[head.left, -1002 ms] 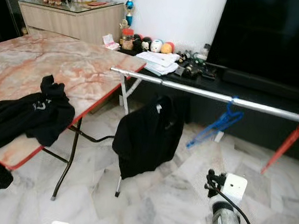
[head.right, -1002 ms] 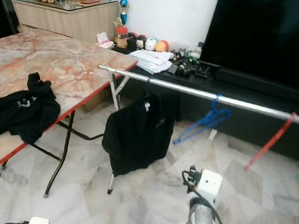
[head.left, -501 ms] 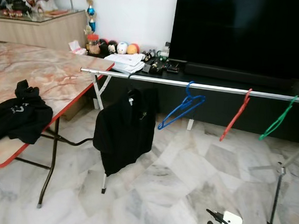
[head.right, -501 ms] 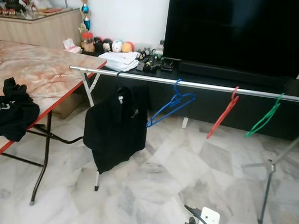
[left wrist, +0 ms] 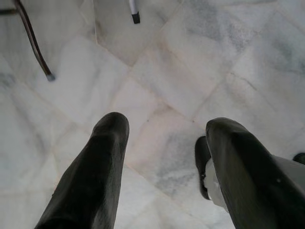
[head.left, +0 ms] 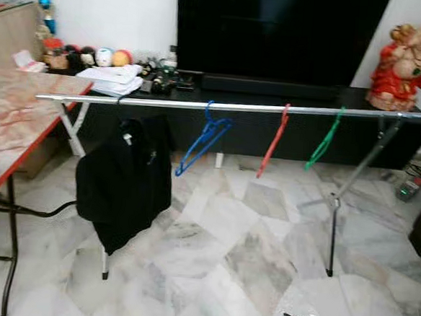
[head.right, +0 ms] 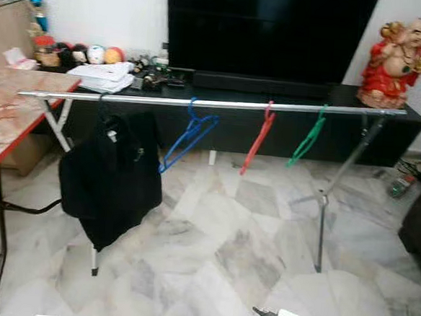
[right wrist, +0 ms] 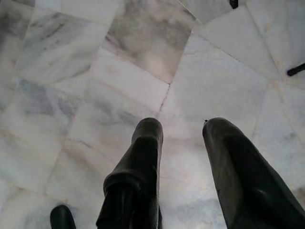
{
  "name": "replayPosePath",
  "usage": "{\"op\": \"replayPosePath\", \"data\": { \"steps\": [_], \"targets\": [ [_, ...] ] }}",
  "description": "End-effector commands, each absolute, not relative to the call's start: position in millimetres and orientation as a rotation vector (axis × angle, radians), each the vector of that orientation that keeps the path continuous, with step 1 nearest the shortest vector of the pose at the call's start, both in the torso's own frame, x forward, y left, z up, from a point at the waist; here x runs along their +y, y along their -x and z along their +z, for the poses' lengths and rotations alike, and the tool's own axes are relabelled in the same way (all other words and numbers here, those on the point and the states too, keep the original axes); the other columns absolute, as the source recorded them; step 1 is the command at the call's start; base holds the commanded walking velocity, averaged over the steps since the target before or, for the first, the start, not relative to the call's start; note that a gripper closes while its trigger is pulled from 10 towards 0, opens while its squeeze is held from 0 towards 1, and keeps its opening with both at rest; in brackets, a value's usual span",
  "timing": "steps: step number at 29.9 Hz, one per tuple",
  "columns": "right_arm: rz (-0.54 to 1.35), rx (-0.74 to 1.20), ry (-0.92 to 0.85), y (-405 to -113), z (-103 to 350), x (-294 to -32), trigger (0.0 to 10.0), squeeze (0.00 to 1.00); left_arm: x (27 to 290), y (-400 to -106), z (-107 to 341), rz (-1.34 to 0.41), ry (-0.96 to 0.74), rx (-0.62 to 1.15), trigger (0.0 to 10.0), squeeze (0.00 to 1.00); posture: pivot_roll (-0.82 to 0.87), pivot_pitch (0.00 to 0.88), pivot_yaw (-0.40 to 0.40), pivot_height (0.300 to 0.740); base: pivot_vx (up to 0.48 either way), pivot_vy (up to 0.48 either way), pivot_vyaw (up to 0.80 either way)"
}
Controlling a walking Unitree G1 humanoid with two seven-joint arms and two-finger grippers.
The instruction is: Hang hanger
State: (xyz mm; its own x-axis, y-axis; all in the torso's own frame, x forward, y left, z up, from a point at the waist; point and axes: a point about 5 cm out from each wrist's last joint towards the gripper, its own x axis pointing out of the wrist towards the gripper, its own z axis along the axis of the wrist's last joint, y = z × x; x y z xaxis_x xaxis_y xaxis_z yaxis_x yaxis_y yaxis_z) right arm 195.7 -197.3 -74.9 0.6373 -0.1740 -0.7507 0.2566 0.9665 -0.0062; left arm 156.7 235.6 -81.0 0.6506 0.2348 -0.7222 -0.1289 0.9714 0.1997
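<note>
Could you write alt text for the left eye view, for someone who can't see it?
A silver clothes rail carries a black jacket, then blue, red and green hangers. Behind it, a dark television stands on a low black cabinet, over marble floor.

Black jacket (head.right: 111, 176) and three hangers (head.right: 189, 131) hang on rail (head.right: 221, 103).

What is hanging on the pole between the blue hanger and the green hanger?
A red hanger hangs on the silver pole between the blue hanger and the green hanger, seen in the head views.
</note>
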Motion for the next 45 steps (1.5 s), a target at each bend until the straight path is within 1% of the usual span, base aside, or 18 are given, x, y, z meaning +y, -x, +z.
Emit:
{"op": "replayPosePath", "data": {
  "steps": [1,9,18,31,41,45],
  "targets": [
    [-0.250,0.862,-0.112,-193,-77,-196,10.0,0.00,235,-155,-82,0.200,-0.140,0.859,10.0,0.00,0.09,0.000,0.013,0.740,0.000,0.000,-0.79],
    [-0.248,0.864,-0.119,-192,-78,-193,10.0,0.00,238,-156,-81,0.209,-0.139,0.859,10.0,0.00,0.09,0.000,0.019,0.740,0.000,0.000,-0.79],
    [-0.257,0.892,-0.119,-183,-82,-198,10.0,0.00,238,-159,-80,0.216,-0.124,0.845,10.0,0.00,0.08,0.006,0.020,0.740,0.000,0.000,-0.79],
    [-0.263,0.906,-0.125,-180,-83,-199,10.0,0.00,236,-162,-79,0.220,-0.097,0.827,10.0,0.00,0.08,0.018,0.021,0.740,0.000,0.000,-0.79],
    [-0.268,0.911,-0.123,-178,-84,-202,10.0,0.00,235,-163,-79,0.211,-0.091,0.827,10.0,0.00,0.08,0.000,0.020,0.740,0.000,0.000,-0.79],
    [-0.265,0.899,-0.124,-178,-84,-202,10.0,0.00,233,-163,-79,0.202,-0.091,0.828,10.0,0.00,0.08,0.000,0.022,0.740,0.000,0.000,-0.11]
  ]
}}
